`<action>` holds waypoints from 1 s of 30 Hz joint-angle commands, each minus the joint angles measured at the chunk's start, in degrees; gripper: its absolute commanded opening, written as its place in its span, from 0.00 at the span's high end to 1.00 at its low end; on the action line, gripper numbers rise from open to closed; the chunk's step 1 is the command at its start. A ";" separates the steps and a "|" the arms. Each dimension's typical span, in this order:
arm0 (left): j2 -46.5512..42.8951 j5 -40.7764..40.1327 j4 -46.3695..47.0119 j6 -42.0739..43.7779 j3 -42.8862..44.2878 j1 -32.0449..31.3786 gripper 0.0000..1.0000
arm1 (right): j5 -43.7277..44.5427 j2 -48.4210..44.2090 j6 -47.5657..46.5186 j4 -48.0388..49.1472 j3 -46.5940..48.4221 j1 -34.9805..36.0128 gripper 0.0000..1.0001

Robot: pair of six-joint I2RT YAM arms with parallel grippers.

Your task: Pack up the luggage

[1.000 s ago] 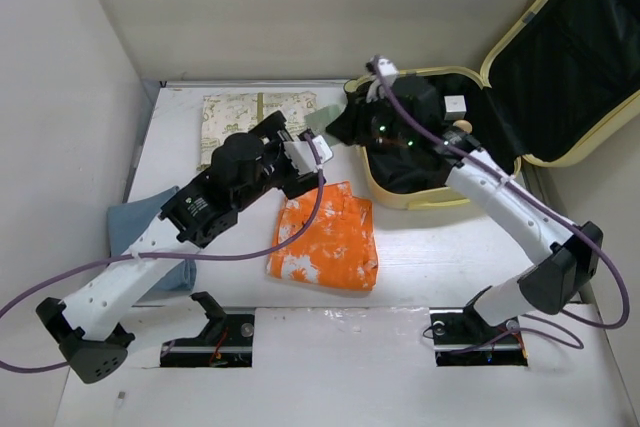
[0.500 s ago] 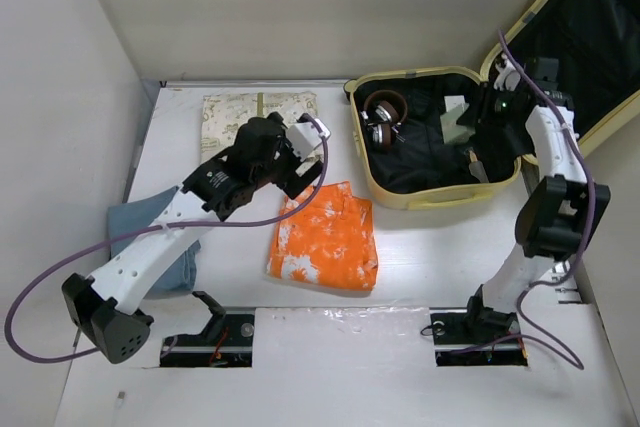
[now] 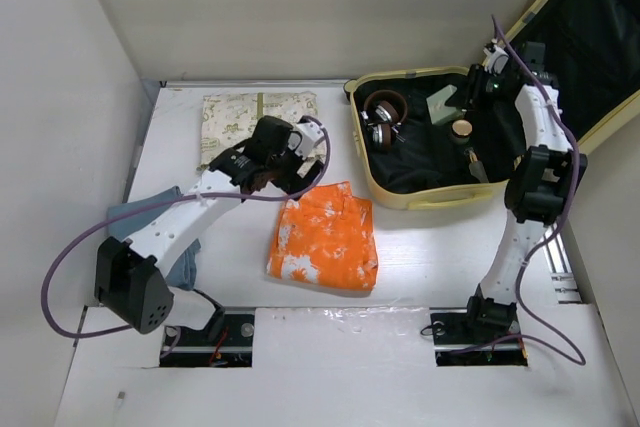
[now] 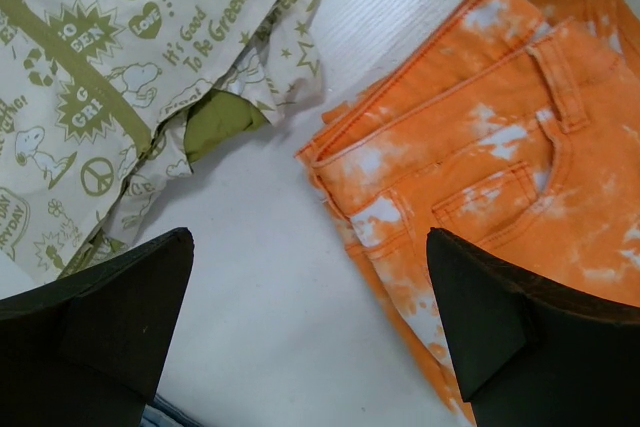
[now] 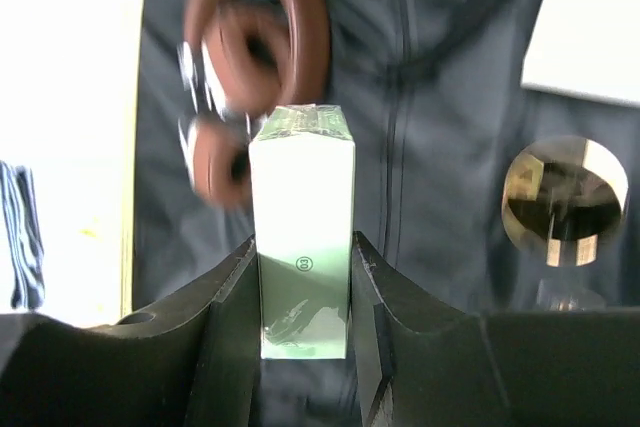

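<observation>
Two grippers have very different amounts of free room. The left gripper has its jaws spread wide with nothing between them. It hangs over a bare strip of the white table that runs between the ragged corner of a cream cloth with green cartoon print and the hemmed edge of a pair of orange tie-dye shorts; neither garment touches its fingers. The right gripper is partway closed and clamped on the long sides of a pale green box, held above the dark lining of the luggage. The luggage lies open at the back right of the table, its lid tipped up toward the right wall. Inside the shell, brown headphones lie at the left end and a round gold-rimmed item sits nearer the middle, with open lining between them and along the front wall. The lid's far corner is cut off by the frame edge. The right arm covers part of the shell's right end, and the wrist view blurs the headphones. A blue cloth at the table's left edge is partly hidden under the left arm. Plain pale walls close the table in on the left, back and right.
</observation>
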 commanded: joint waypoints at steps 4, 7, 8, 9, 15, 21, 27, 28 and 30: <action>5.00 2.08 0.57 -3.45 4.68 5.76 0.00 | -4.32 15.59 11.85 10.04 12.75 2.14 1.00; 7.56 3.21 -1.09 -4.85 6.08 6.29 0.00 | -5.37 20.69 19.40 18.29 15.66 3.64 1.00; 8.08 3.92 -1.10 -4.86 6.08 6.29 0.00 | -5.89 21.49 21.42 21.36 15.67 4.16 1.00; 8.78 4.53 -1.10 -5.38 6.60 6.29 0.00 | -5.90 22.28 23.01 26.27 15.67 4.69 1.00; 11.51 3.40 -1.10 -4.25 8.71 6.29 0.00 | -3.88 27.48 24.60 26.94 19.09 5.22 0.86; 12.75 2.87 -2.15 -3.72 11.00 6.29 0.00 | -0.20 26.26 22.24 24.56 16.29 5.22 0.44; 13.27 2.87 -2.15 -3.19 12.67 6.29 0.00 | 9.12 22.91 15.39 16.57 19.18 5.22 0.17; 13.27 2.87 -2.15 -3.19 13.20 6.29 0.00 | 10.70 21.60 14.42 15.60 19.79 5.22 0.13; 13.27 2.87 -2.15 -3.19 13.20 6.29 0.00 | 16.14 19.93 12.49 13.24 19.80 5.91 0.08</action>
